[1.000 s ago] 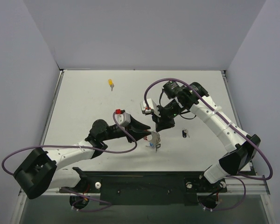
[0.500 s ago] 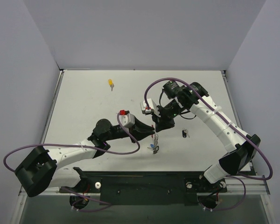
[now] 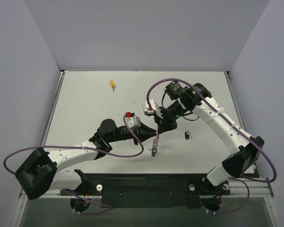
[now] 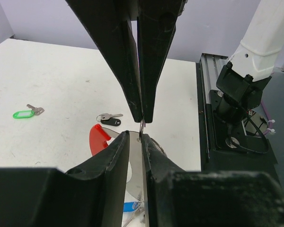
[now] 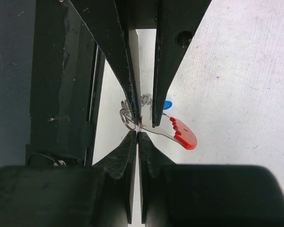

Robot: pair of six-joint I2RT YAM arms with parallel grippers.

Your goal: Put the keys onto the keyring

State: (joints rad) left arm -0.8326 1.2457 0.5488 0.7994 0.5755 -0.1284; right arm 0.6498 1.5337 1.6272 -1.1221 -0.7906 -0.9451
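Observation:
My left gripper [image 3: 154,138] [image 4: 135,135] is closing on the silvery flat plate of the keyring [image 3: 154,144], high above the table's middle. The plate's round red tag [image 4: 99,140] [image 5: 185,135] sticks out to one side. My right gripper [image 3: 159,131] [image 5: 136,133] meets it tip to tip and is shut on the keyring's wire ring [image 5: 127,118]. The black key [image 3: 187,135] [image 4: 110,119] lies on the table right of the grippers. The green key [image 4: 23,113] lies farther off and is hidden in the top view. The yellow key [image 3: 112,84] lies at the far left.
A small blue bit [image 5: 166,105] hangs below the keyring. Pale walls close the table on three sides. The black base rail [image 3: 146,189] runs along the near edge. Purple cables [image 3: 132,150] loop off both arms.
My left gripper has moved slightly right, close to the right gripper's tips. The right arm has hardly moved.

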